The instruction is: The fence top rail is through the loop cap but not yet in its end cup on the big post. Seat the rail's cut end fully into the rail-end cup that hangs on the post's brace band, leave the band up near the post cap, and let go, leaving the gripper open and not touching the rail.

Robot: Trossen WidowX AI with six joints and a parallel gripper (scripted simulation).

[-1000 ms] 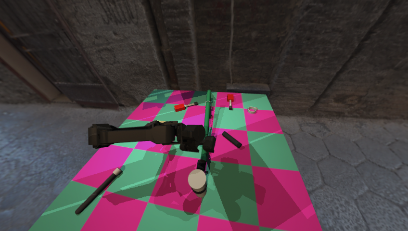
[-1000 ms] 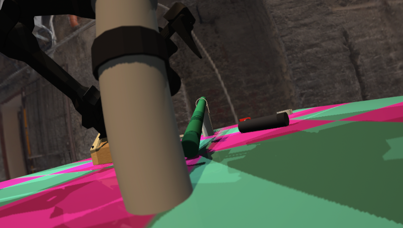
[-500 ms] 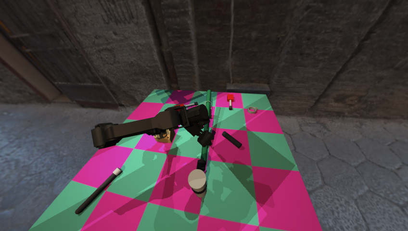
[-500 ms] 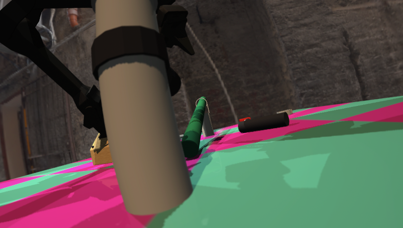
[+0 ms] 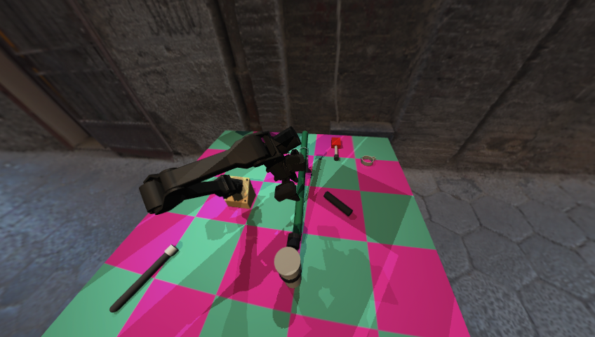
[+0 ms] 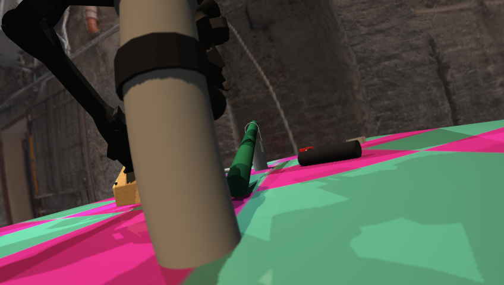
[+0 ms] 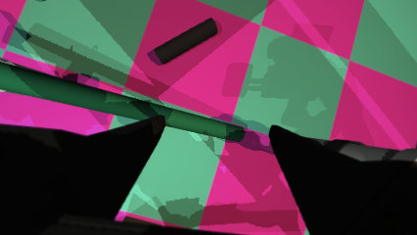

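Observation:
The green rail (image 5: 299,208) (image 6: 243,155) (image 7: 206,124) runs through the loop cap on the small grey post (image 6: 260,157) at the far end. Its near end is bare and low, close to the table, outside the dark rail-end cup (image 5: 293,241) (image 6: 219,103). The cup hangs higher, on the rail side of the big tan post (image 5: 287,260) (image 6: 176,158). The dark brace band (image 6: 160,53) sits up near the post's top. My gripper (image 7: 216,124) is open and empty, above the rail's near part. Any contact with the rail is unclear. My arm hides the rail's middle in the top view.
A black tube (image 5: 338,203) (image 6: 328,153) (image 7: 186,41) lies right of the rail. A wooden block (image 5: 238,198) (image 6: 127,195) stands left. A dark bar (image 5: 139,279) with a white end lies front left. A red-headed piece (image 5: 336,142) and a ring clamp (image 5: 368,158) lie back right.

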